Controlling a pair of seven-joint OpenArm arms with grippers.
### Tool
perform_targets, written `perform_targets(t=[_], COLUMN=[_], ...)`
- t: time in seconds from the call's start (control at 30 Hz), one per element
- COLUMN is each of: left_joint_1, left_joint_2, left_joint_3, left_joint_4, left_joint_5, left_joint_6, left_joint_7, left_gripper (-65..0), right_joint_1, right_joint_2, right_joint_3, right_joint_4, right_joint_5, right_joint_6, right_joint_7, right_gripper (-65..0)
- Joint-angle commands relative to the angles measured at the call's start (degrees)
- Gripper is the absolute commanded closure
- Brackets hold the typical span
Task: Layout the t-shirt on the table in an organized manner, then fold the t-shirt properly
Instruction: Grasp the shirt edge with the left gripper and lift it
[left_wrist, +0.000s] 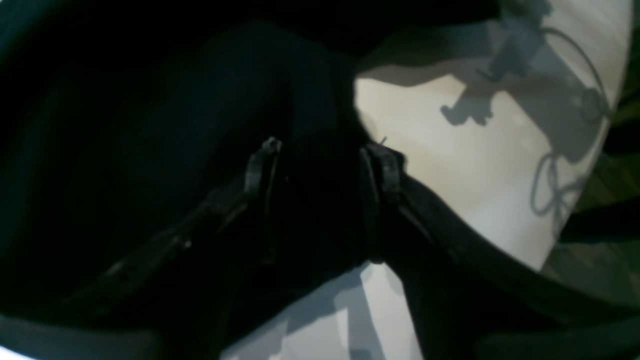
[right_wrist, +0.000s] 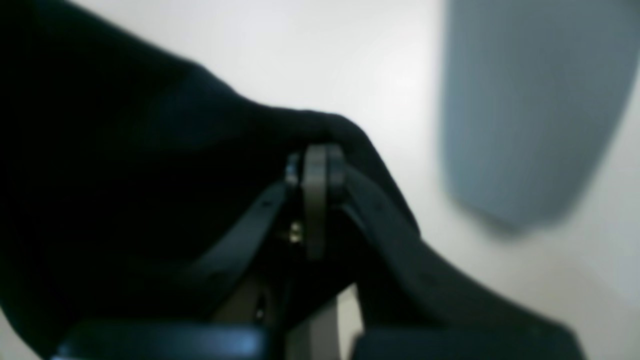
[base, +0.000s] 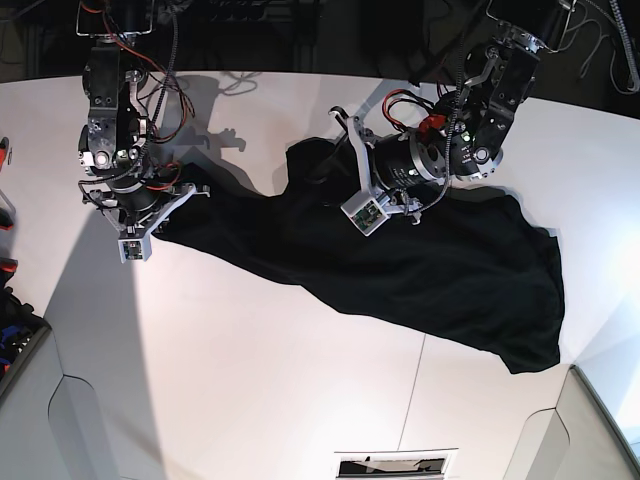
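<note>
You're early in the layout: the t-shirt (base: 420, 270) sprawls crumpled from nine to four o'clock on the worktop (base: 250, 390), right hand (right_wrist: 315, 165) pinching its edge, left hand (left_wrist: 320, 165) spread over cloth, no fold made.

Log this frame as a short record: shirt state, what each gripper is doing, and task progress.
shirt: black t-shirt spread unevenly and wrinkled across the white table, not flat
graphic: not visible
right gripper: shut on a shirt edge, at the base view's left
left gripper: jaws apart with dark cloth between them; grip unclear
progress: shirt not yet laid out; no fold made
</note>
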Motion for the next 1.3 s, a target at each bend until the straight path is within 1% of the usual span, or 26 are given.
perform_targets(t=[0.0, 0.2, 0.33, 0.37, 0.43, 0.5, 0.67, 0.83, 1.03, 1.27], left_joint_1=[-0.17, 4.11, 8.33, 9.25, 10.64, 11.13, 11.02, 9.46, 6.12, 5.86], left_joint_2=[-0.11, -0.11, -0.11, -0.09, 0.46, 1.20, 3.56, 6.45, 6.67, 6.69], left_joint_3=[-0.24, -0.24, -0.24, -0.24, -0.24, -0.24, -0.22, -0.22, -0.07, -0.07], left_joint_4=[1.62, 5.09, 10.10, 11.30, 12.20, 12.04, 9.01, 5.01, -0.52, -3.50], left_joint_5=[-0.74, -0.76, -0.50, 0.13, 3.32, 5.90, 8.15, 10.05, 10.99, 12.96], left_joint_6=[0.37, 0.35, 0.37, 0.35, 0.39, 1.42, 1.84, 1.84, 2.73, 2.73], left_joint_7=[-0.37, 0.28, 0.22, -0.31, -2.27, -3.50, -5.81, -6.03, -6.16, -6.78], left_gripper=[-27.1, -27.0, -27.0, -27.0, -27.0, -27.0, -27.0, -27.0, -27.0, -26.9], right_joint_1=[0.04, 0.07, 0.02, 0.02, 0.00, 0.00, 0.00, 0.00, -0.17, -0.48], right_joint_2=[0.31, 0.31, 0.31, 0.28, 0.31, 0.31, 0.28, 0.28, 0.28, 0.31], right_joint_3=[0.11, 0.11, 0.11, 0.11, 0.11, 0.11, 0.11, 0.11, 0.11, 0.11], right_joint_4=[-0.66, -1.86, -1.86, -1.86, -1.86, -1.86, -1.86, -1.86, -1.86, -1.86], right_joint_5=[-0.22, -0.22, -0.24, -0.24, -0.24, -0.22, -0.22, -0.22, -0.22, -0.22], right_joint_6=[0.44, 0.42, 0.42, 0.42, 0.42, 0.42, 0.39, 0.39, 0.39, 0.39], right_joint_7=[-1.73, -1.46, -1.51, -1.53, -1.55, -1.75, -1.86, -2.62, -3.54, -3.48], right_gripper=[0.0, 0.0, 0.0, 0.0, 0.0, 0.0, 0.0, 0.0, 0.0, 0.0])
